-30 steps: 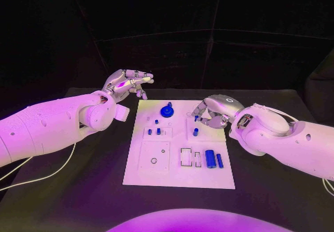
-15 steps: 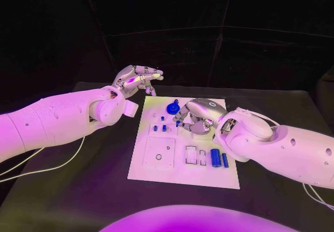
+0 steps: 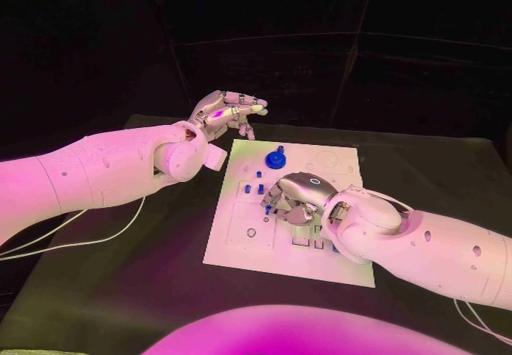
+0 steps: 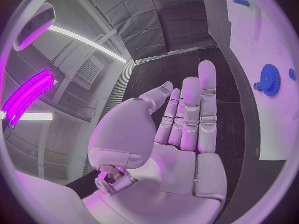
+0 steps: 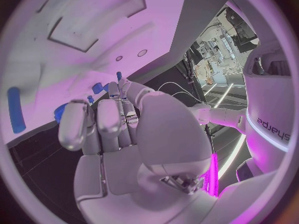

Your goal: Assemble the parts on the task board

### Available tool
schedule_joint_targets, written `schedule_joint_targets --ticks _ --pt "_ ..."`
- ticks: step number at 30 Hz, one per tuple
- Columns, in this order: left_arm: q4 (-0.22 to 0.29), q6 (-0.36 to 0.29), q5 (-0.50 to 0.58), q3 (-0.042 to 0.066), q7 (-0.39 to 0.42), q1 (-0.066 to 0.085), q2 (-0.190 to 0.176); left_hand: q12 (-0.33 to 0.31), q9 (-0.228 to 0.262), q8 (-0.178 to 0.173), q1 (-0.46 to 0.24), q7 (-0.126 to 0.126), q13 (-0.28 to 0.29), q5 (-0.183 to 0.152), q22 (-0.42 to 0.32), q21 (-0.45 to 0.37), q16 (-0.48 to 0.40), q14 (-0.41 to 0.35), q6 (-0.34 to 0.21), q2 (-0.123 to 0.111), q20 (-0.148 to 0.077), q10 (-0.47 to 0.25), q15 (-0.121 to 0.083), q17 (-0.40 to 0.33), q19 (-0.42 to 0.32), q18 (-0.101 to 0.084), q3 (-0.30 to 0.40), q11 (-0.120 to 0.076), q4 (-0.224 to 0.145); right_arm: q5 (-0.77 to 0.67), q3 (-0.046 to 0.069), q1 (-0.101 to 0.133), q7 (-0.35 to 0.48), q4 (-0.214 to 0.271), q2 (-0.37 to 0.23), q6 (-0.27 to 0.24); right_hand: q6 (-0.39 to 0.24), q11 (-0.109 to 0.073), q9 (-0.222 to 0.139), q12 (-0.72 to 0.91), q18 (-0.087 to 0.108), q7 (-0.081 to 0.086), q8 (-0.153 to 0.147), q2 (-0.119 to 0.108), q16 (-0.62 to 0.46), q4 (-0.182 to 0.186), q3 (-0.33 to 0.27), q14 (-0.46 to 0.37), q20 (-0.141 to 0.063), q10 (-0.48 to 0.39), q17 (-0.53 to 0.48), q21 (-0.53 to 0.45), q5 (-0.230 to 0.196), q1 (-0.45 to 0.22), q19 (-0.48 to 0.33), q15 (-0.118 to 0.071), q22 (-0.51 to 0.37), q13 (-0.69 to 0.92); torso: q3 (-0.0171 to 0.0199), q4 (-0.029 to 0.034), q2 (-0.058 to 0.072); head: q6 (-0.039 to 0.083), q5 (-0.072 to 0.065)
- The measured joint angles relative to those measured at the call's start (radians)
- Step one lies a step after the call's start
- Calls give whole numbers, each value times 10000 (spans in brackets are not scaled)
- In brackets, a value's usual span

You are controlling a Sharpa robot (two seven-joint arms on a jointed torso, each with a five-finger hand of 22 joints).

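Lower right of the head frame: right silver many-fingered hand (image 3: 294, 201) hovers palm-down over the middle of the white rectangular task board (image 3: 240, 248), fingers curled downward. It hides the board's centre recesses and most of the blue cylindrical parts near the lower right. Cannot tell whether it grips anything; the right wrist view shows curled fingers (image 5: 99, 124) above small blue pegs (image 5: 97, 88), contact unclear. Centre: more small blue pegs (image 3: 251, 188) stand just left of that hand. Farther up: blue gear-shaped part (image 3: 275, 159) sits on the board's upper portion. Upper centre: left silver hand (image 3: 227, 112) is off the board's far left corner, fingers extended, empty.
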Motion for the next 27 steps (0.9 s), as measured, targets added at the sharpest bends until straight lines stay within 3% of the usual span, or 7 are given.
schedule_joint_targets --ticks 6,27 --pt "-13 31 1 0 0 0 18 0 0 0 0 0 0 0 1 0 0 0 0 0 0 -12 0 0 0 0 0 -12 0 -119 -28 -128 62 -188 178 148 -37 37 -1 0 0 37 0 0 41 0 54 0 0 -37 0 0 0 0 0 0 0 0 12 -1 -6 -71 93" --pt "-73 112 3 0 -8 0 91 0 1 0 0 0 0 0 -9 0 0 0 0 0 0 -12 0 -9 0 0 0 -12 0 -463 -30 -213 81 -294 284 359 -39 36 -3 0 0 34 -3 -14 40 0 53 0 0 -37 1 0 0 -90 -1 0 -2 0 5 -3 -11 -172 128"
